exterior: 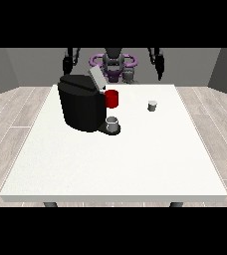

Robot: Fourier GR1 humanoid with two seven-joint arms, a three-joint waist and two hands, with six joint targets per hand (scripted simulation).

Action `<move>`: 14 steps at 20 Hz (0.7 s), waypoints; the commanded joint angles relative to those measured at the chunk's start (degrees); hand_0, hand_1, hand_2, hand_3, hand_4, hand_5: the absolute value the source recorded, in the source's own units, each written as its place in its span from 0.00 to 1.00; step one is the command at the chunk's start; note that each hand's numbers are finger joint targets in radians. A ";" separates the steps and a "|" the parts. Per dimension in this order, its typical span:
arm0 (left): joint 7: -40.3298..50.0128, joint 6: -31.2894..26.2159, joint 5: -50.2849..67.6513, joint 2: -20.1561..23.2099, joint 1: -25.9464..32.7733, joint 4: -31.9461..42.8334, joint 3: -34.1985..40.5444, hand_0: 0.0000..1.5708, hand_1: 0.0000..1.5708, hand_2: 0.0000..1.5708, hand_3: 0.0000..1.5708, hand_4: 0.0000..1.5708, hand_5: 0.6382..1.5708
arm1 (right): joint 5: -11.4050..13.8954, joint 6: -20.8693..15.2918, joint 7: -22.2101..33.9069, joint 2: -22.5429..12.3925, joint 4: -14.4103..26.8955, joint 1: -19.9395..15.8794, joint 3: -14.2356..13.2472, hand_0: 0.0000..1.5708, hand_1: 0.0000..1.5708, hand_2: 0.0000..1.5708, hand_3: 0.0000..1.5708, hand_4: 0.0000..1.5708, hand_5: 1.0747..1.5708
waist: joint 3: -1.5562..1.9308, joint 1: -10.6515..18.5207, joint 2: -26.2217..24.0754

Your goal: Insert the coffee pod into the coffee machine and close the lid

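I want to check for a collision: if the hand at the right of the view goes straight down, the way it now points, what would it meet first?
Probably nothing before the table's far edge. The hand at the view's right hangs pointing down behind the table; the coffee pod lies nearer the camera, though depth is uncertain.

Quick tally of what's out: one white table (pixel 110 164), and on it one black coffee machine (pixel 80 105) with one lid (pixel 96 78) standing open. There's one red cup-shaped thing (pixel 112 98) right at the machine's front and one grey cup (pixel 113 124) sitting on its base. Then one small pale pod (pixel 152 105) off by itself (the only loose item on the tabletop). One robot (pixel 113 63) behind the table, with two arms hanging up top, so two hands: one at the view's left (pixel 65 64) and one at the view's right (pixel 160 67), though they're pretty tiny, so that's probably where they end.
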 commanded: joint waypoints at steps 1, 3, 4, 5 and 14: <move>3.34 -2.58 -0.75 2.36 0.18 -2.49 -0.95 0.00 0.00 0.00 0.00 0.00 1.00 | -2.39 2.19 -1.49 0.27 3.64 1.56 -1.11 0.00 0.00 0.00 0.00 0.00 1.00 | -0.97 0.69 -1.80; -1.88 -3.20 -5.24 3.80 1.38 -1.23 -3.34 0.00 0.00 0.00 0.00 0.00 1.00 | -3.06 3.16 -1.35 -0.59 4.28 0.87 -1.86 0.00 0.00 0.00 0.00 0.00 1.00 | -0.97 0.34 -0.88; -3.16 -8.22 -2.60 8.14 2.17 -1.96 -1.40 0.00 0.00 0.00 0.00 0.00 1.00 | -1.90 3.44 -3.52 -0.26 4.43 4.12 -0.53 0.00 0.00 0.00 0.00 0.00 1.00 | -0.97 0.48 -2.10; -5.78 -10.58 -3.63 10.03 3.88 -2.77 -2.68 0.00 0.00 0.00 0.00 0.00 1.00 | -3.38 3.91 -3.85 -1.19 5.39 3.18 -2.63 0.00 0.00 0.00 0.00 0.00 1.00 | -0.96 1.86 -2.25; -3.91 -14.20 -9.67 19.23 -7.33 5.60 0.87 0.00 0.00 0.00 0.00 0.00 1.00 | 5.75 -6.22 -2.93 -0.16 3.72 -4.53 -1.96 0.00 0.00 0.00 0.00 0.00 1.00 | -0.98 -3.34 3.73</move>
